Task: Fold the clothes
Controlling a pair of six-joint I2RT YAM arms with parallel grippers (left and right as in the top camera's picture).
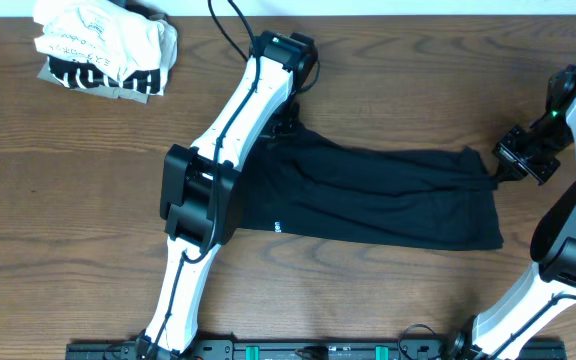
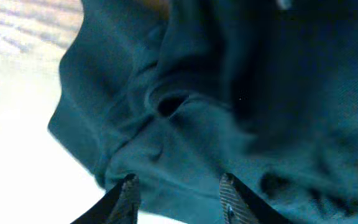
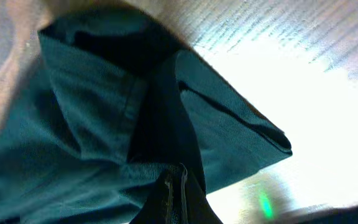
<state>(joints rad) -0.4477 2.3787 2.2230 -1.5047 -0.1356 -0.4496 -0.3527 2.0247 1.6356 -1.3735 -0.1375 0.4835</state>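
Observation:
The clothes are one black shirt [image 1: 388,200], lying as a long flat band across the middle of the table, with a tiny white logo mark [image 1: 277,225] near its left front edge. My left gripper [image 1: 286,120] is over the shirt's bunched far-left corner. In the left wrist view its fingers [image 2: 129,190] stand apart, and the wrinkled fabric [image 2: 197,93] lies loose just beyond the tips. My right gripper [image 1: 496,172] is at the shirt's right end, shut on a pinched ridge of fabric [image 3: 160,130] that is pulled slightly toward it. Its fingertips [image 3: 169,186] are pressed together.
A white folded bundle with black lettering [image 1: 103,45] sits at the far left corner of the wooden table [image 1: 58,220]. The left arm [image 1: 218,150] crosses diagonally over the shirt's left end. The right arm's base [image 1: 568,250] stands at the front edge, right of centre.

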